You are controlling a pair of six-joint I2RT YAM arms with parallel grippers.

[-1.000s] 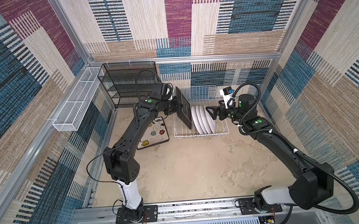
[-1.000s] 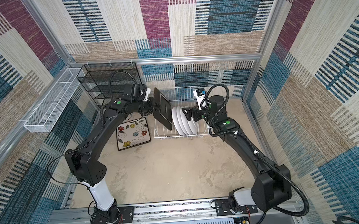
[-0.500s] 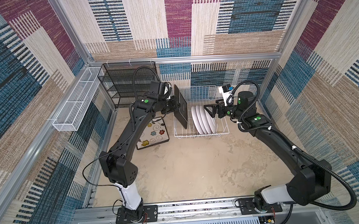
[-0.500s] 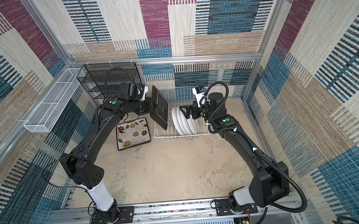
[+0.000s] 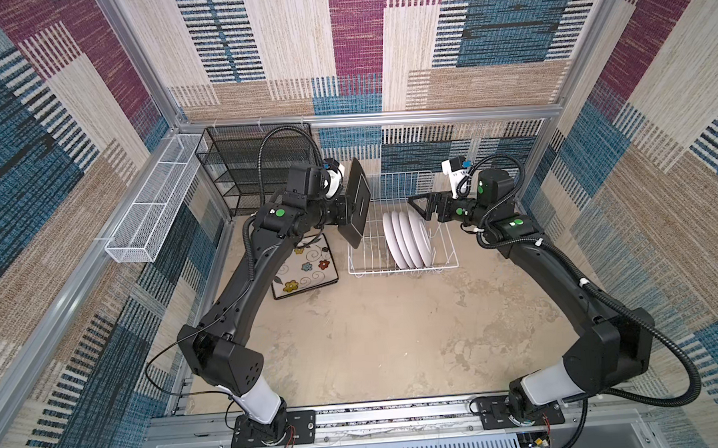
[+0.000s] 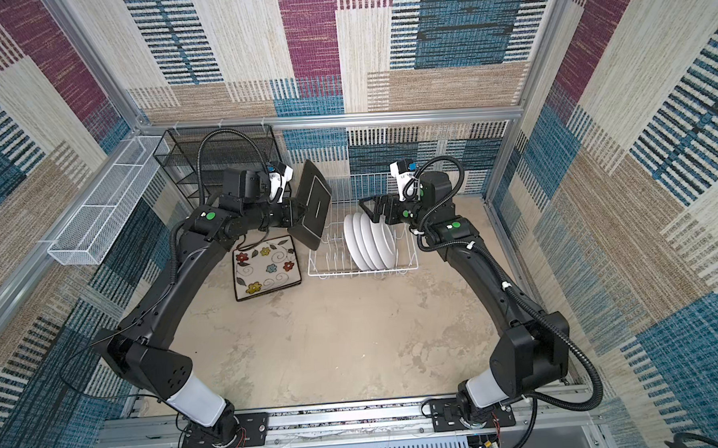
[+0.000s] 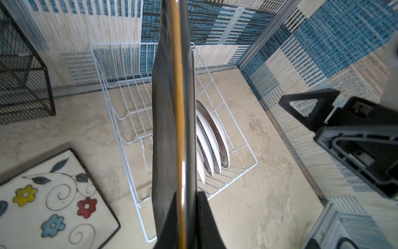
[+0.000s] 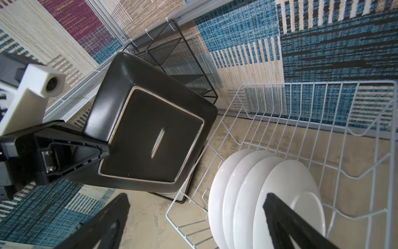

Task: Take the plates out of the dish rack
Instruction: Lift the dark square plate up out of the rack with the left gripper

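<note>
Left gripper (image 5: 345, 212) pinches 1 square plate (image 5: 358, 200) on edge, held above the rack (image 5: 367, 271), likely to clear its prongs; right gripper (image 5: 418, 208), spread wide, hovers over 4 round plates (image 5: 408, 239) slotted inside.

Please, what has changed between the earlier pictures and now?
The left gripper, shut on the black-backed square plate, raised it a little and carried it slightly left. The open right gripper rose slightly over the round plates. The four round plates in the dish rack and the flowered plate on the table did not move.
</note>
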